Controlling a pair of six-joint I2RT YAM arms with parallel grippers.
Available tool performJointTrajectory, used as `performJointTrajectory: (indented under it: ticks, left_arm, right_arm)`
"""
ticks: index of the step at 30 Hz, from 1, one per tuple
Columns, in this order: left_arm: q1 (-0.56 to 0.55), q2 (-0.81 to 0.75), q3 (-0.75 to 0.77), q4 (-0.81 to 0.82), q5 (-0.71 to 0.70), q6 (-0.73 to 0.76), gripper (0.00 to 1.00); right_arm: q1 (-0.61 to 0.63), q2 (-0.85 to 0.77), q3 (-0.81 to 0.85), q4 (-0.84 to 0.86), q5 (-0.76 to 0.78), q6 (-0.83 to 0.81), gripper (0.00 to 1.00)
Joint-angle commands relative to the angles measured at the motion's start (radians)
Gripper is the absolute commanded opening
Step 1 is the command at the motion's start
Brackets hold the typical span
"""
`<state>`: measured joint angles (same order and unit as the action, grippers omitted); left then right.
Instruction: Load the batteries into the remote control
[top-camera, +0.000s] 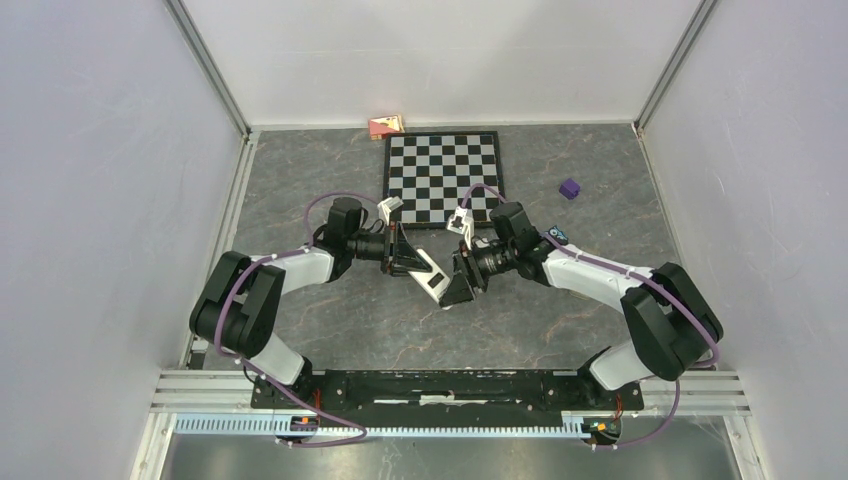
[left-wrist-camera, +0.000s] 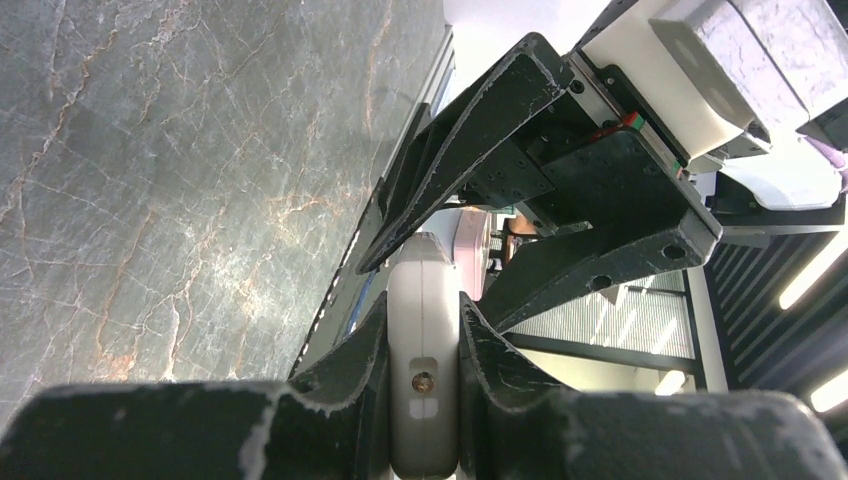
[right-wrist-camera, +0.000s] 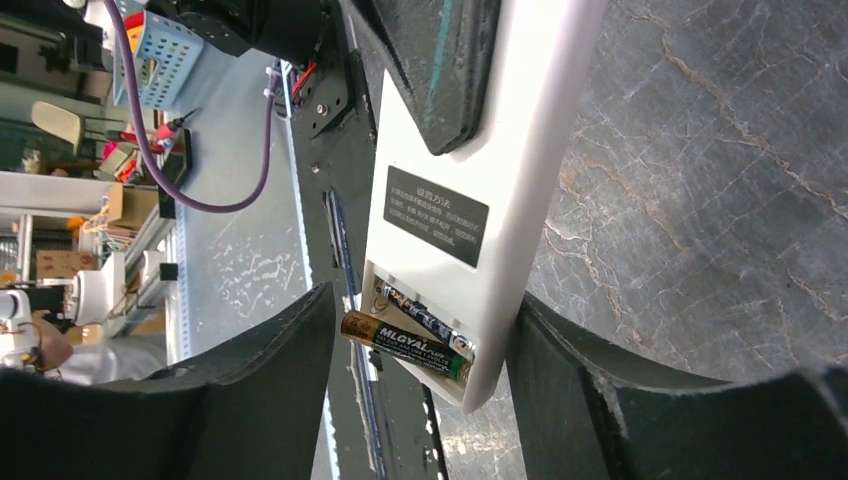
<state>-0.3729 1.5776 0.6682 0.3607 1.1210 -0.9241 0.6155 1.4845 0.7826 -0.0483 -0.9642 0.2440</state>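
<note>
From above, both arms meet at mid-frame over the tabletop (top-camera: 300, 180). The left tool (top-camera: 408, 262) is pinching the white remote (top-camera: 430, 278), seemingly clear of the surface, and the right tool (top-camera: 462, 283) is nosed up to its lower end. The chessboard (top-camera: 445, 175) and the purple cube (top-camera: 569, 188) sit toward the top, out of play. Over to the left wrist view: the remote is edge-on at bottom centre, clamped on its two broad faces. That grip looks square, which we want, because any push on the cells will try to swivel it. Now the right wrist view, and here's the business: the remote's back is open at lower centre, below the black label (right-wrist-camera: 436, 215). One seated battery (right-wrist-camera: 428, 318) lies down in its channel. The loose battery (right-wrist-camera: 405, 345) beside it rides high, its gold end poking past the left edge of the casing. The right tool is spread wide, a finger either side of that end, gripping nothing we can see. Our read is that the job now is pressing that cell home. We'd lead with the finger at lower left, push the gold end inward and down, and keep the stroke short while the left tool braces. Shove it skewed and the cell may pop out.
</note>
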Motion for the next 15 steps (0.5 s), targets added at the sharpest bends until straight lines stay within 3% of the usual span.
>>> performJointTrajectory:
  ticks: [1, 7, 15]
  left_arm:
    - [-0.003, -0.015, 0.002, 0.009, 0.008, 0.039, 0.02]
    - [-0.003, -0.015, 0.002, 0.009, 0.008, 0.038, 0.02]
    - [-0.002, -0.025, 0.013, 0.008, 0.027, -0.007, 0.02]
  right_arm:
    - [-0.009, -0.015, 0.001, 0.088, -0.049, 0.037, 0.64]
    - [-0.011, -0.006, 0.000, 0.085, -0.048, 0.036, 0.48]
    - [-0.013, -0.015, -0.002, 0.096, -0.047, -0.003, 0.35]
